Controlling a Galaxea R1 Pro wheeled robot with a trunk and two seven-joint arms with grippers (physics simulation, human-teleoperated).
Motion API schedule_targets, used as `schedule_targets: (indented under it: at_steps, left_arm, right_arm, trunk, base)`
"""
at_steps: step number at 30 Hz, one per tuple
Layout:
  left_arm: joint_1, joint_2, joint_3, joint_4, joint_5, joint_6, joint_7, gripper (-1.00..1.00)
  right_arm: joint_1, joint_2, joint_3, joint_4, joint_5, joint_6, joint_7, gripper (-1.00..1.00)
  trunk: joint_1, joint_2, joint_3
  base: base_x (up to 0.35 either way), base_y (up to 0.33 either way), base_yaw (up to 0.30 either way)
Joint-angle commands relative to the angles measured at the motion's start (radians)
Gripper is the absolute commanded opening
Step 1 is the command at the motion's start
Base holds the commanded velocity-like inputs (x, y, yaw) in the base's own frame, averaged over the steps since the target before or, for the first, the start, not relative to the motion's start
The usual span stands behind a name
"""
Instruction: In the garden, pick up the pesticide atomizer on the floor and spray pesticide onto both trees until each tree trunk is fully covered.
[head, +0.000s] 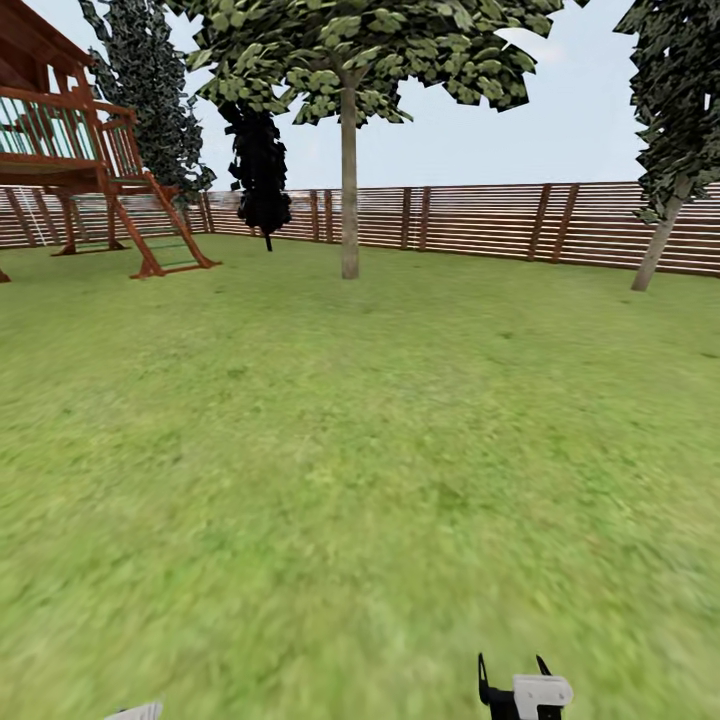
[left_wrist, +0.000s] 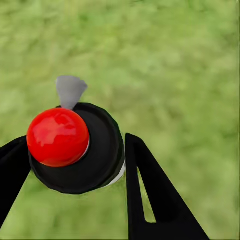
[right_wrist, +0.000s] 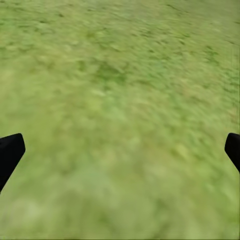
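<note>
In the left wrist view the pesticide atomizer (left_wrist: 75, 165) sits between my black fingers (left_wrist: 150, 190): a round black body with a glossy red ball on top and a grey nozzle pointing outward. My left gripper (left_wrist: 75, 145) is shut on it above blurry lawn. My right gripper (right_wrist: 123, 145) is open, its fingertips (right_wrist: 10, 152) far apart over bare grass; its tips also show at the head view's lower edge (head: 511, 665). One tree with a straight bare trunk (head: 349, 190) stands far ahead by the fence. A second tree with a leaning trunk (head: 658, 245) stands at the far right.
A brown slatted fence (head: 480, 220) closes the lawn at the back. A red-brown wooden play structure (head: 90, 170) with a ladder stands at the far left. A narrow black-foliaged tree (head: 262, 170) rises near the fence. Open grass (head: 350, 450) stretches between me and the trees.
</note>
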Motion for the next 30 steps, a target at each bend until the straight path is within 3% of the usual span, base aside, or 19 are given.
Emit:
schedule_targets:
  at_steps: [1, 30]
  left_arm:
    - [0.0, 0.0, 0.0, 0.0, 0.0, 0.0, 0.0, -1.0]
    - [0.001, 0.0, 0.0, 0.0, -0.001, 0.0, 0.0, -1.0]
  right_arm:
    - [0.0, 0.0, 0.0, 0.0, 0.0, 0.0, 0.0, 1.0]
    - [-0.001, -0.003, 0.0, 0.0, 0.0, 0.002, 0.001, 1.0]
  trunk:
    - [0.0, 0.0, 0.0]
    - [0.0, 0.0, 0.0]
  base:
    - [0.332, 0.0, 0.0]
    - [0.332, 0.0, 0.0]
